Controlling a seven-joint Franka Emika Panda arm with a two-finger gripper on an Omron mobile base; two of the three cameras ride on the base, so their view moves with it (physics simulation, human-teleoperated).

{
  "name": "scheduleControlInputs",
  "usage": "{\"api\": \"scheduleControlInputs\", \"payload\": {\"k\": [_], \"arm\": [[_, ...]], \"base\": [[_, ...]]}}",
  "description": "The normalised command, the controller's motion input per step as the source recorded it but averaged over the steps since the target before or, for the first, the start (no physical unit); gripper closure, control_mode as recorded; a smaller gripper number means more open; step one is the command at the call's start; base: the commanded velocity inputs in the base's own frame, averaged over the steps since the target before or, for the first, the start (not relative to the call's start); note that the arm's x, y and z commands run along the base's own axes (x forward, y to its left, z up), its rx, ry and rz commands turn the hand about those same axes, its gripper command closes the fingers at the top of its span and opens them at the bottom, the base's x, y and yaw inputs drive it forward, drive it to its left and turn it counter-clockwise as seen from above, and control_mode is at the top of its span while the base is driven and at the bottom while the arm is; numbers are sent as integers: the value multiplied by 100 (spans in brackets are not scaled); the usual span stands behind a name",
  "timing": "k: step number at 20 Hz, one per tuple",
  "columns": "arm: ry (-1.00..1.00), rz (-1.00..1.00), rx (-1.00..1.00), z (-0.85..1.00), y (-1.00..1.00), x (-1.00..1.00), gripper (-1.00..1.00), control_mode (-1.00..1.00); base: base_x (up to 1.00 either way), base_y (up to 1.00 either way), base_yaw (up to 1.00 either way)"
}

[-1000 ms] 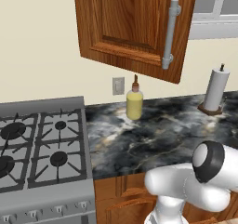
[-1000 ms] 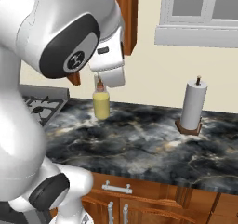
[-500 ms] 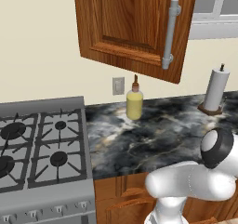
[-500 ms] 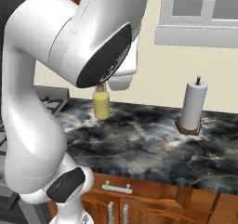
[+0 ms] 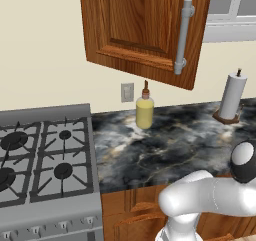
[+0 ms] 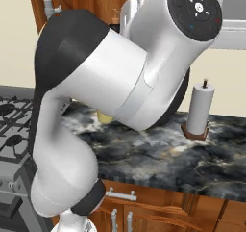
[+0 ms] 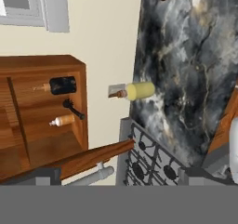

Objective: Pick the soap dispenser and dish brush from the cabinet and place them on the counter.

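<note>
Standing upright on the dark veined marble surface, a yellow bottle with a brown pump top sits against the wall below the reddish-brown wooden wall cabinet, whose raised-panel door with its long grey bar handle hangs open. Inside that cabinet, the hand view shows a black soap dispenser with a wooden pump, a black-handled dish brush just beside it and a small orange bottle next to the brush. Its fingers spread wide apart and holding nothing, the hand faces the cabinet from well off, with the grey stove top and a white paper towel roll flanking the yellow bottle.
</note>
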Motion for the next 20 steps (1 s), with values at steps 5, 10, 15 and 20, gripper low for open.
{"api": "scheduleControlInputs", "payload": {"k": [5,10,15,20], "arm": [[0,1,20,-8,0,-7,-100,-100],[-5,8,20,-16,0,0,-100,-100],[-1,9,12,-20,6,0,-100,-100],[0,13,13,-33,11,6,-100,-100]], "base": [[0,0,0],[0,0,0],[0,0,0],[0,0,0]]}}
